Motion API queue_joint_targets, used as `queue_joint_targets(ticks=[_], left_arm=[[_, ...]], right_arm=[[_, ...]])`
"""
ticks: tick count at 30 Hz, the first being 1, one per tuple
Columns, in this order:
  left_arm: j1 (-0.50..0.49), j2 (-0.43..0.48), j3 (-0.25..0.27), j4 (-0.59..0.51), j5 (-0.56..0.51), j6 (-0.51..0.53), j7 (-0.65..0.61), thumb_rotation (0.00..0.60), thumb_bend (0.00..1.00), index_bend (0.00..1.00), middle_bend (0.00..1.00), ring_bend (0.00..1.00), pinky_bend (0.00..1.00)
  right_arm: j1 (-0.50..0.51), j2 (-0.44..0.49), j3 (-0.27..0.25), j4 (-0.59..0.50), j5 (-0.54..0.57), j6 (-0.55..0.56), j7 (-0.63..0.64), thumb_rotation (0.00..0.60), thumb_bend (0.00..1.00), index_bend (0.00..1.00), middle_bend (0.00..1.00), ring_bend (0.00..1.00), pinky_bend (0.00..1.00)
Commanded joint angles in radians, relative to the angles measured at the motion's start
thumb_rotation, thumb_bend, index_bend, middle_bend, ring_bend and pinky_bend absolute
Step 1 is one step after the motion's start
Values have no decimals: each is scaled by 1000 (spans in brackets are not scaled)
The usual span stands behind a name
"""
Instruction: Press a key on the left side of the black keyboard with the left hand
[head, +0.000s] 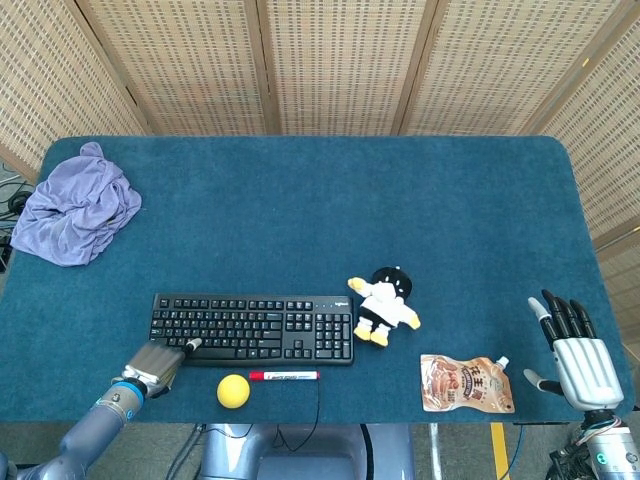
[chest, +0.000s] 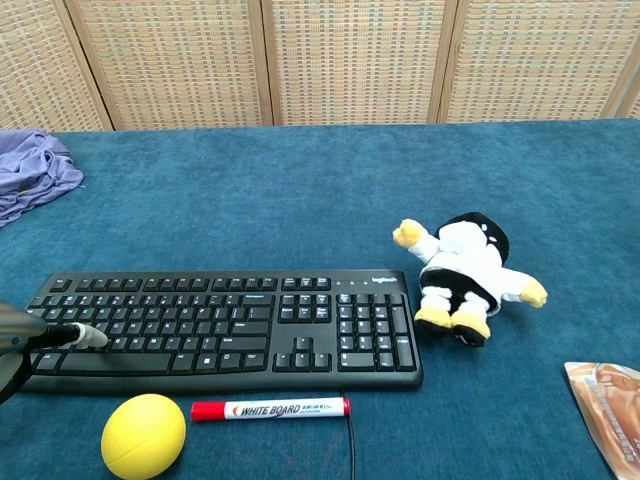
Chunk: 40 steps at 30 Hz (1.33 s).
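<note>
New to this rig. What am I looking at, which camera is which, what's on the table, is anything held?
It is a two-armed robot with humanlike hands at a blue table. One picture looks down from its head, the other looks forward from its chest. The left hand points one finger at the left end of the black keyboard; contact is unclear. The right hand is open, off to the side. Also lying there: a yellow ball, a red marker, a plush doll, a snack pouch and a purple cloth. Nothing is held.
</note>
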Motion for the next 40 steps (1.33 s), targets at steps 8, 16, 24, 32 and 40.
queue_joint_targets(ticks=[8, 16, 24, 32, 40], left_arm=[[18, 55, 9, -76, 133, 50, -57, 600, 1000, 0, 651, 642, 456], [133, 149, 25, -151, 461, 159, -191, 600, 674, 0, 333, 400, 400], [392, 47, 32, 112, 924, 461, -451, 600, 382, 0, 0, 11, 22], [551, -137, -10, 457, 1030, 630, -558, 600, 328, 0, 0, 0, 0], [614, -199, -46, 605, 1068, 705, -582, 600, 310, 0, 0, 0, 0]], right_arm=[[0, -1, 0, 0, -1, 1, -1, 600, 0, 0, 0, 0, 0], [1, -3, -1, 1, -2, -1, -7, 600, 0, 0, 0, 0, 0], [0, -6, 1, 3, 5, -3, -15, 600, 0, 0, 0, 0, 0], [4, -18, 3, 5, 10, -9, -43, 600, 0, 0, 0, 0, 0], [7, -30, 6, 13, 16, -13, -62, 600, 0, 0, 0, 0, 0]])
